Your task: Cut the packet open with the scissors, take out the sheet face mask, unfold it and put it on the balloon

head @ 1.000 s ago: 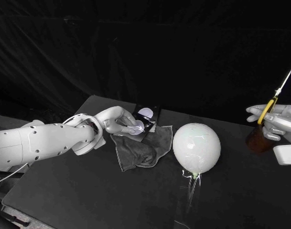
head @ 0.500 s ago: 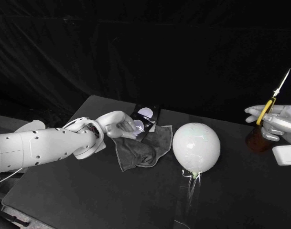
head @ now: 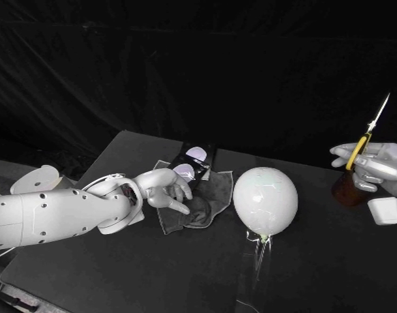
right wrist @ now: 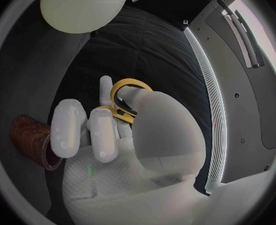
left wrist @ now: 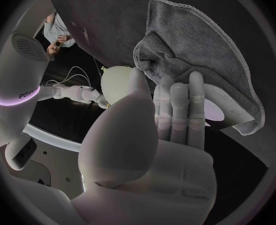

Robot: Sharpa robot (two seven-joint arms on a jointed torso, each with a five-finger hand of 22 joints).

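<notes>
Black table, right hand holding scissors upright

The place looks like a robot laboratory or a test studio. A black table stands in front of a wall of black curtain that hangs in folds. Two white robot arms reach over the table, and one has a thin cable at its wrist.

Our left robot hand hangs fingers-down over the dark cloth on the desk, holding nothing; our right robot hand, high at the right edge, grips the scissors upright.
</notes>
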